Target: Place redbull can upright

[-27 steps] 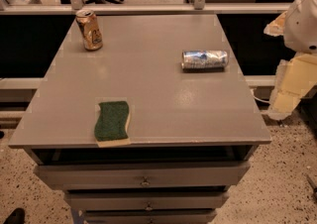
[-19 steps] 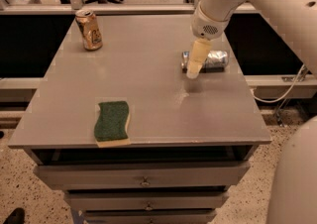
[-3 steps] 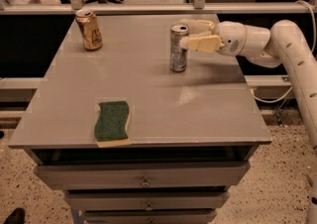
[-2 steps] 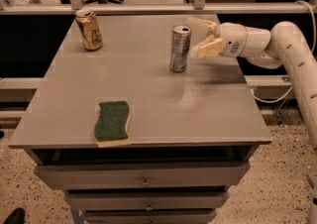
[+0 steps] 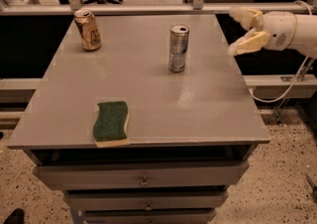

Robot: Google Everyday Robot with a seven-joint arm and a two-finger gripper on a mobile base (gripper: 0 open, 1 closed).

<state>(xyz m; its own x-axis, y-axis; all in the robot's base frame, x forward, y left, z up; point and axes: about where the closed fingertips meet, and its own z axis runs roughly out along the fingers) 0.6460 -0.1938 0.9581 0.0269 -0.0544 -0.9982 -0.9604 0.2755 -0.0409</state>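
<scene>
Camera view shows the redbull can [image 5: 178,48] standing upright on the grey table [image 5: 198,114], toward the back middle, silver top up and nothing touching it. The gripper [image 5: 241,30] hangs beyond the table's right edge, well apart from the can, its two pale fingers [image 5: 249,43] spread wide and empty. The placing looks done, so the step in hand is probably clearing off. Any move should go rightward and upward, never sweeping across the slim can, which would likely tip easily. The gold-brown can [image 5: 88,29] and green sponge [image 5: 111,121] sit far off.
</scene>
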